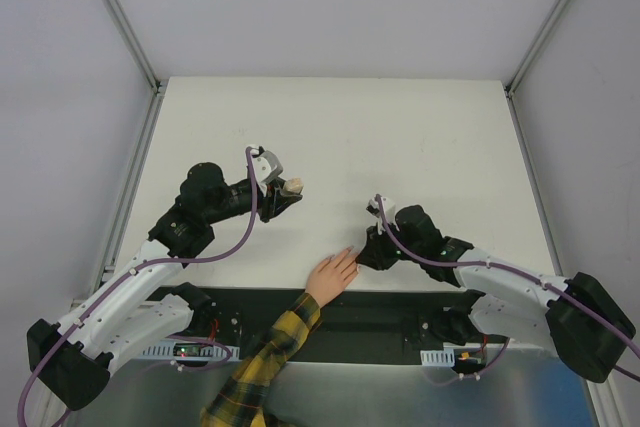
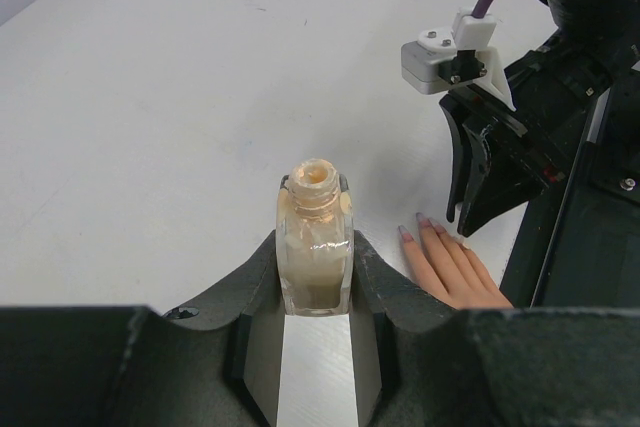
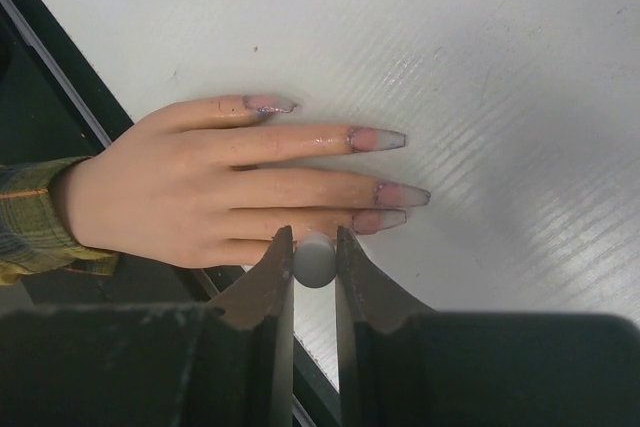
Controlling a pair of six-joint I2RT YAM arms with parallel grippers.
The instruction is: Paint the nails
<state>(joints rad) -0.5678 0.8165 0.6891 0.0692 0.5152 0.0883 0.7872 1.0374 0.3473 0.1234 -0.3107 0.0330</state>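
The main risk is polish landing on skin or on the white table [image 3: 480, 47] instead of on the pale pinkish-lilac nails [image 3: 378, 138]. The right gripper [image 3: 313, 237] is clamped on a small round grey-white cap [image 3: 315, 262], and anything hanging below that cap is hidden by its own fingers. I cannot tell whether a brush tip is touching a nail, a fingertip or nothing. A blind stroke could therefore smear across the cuticle. The light-skinned human hand [image 3: 190, 187] with its yellow-and-black plaid sleeve [image 3: 30, 217] lies flat and unrestrained, so a twitch would also spoil the line. The dark gripper body could press on the fingers if it drops lower.

A second hazard sits with the left gripper [image 1: 283, 192]. It grips a small square beige glass bottle [image 2: 315, 267] whose neck is open, and any tilt could spill it.

4 nails show in the right wrist view. They lie just ahead of the right gripper's fingertips, and the lowest nail is just beside the cap, up and to its right. The other 3 fan away above it. From the left gripper the nails are well apart, off to its right, under the right gripper.
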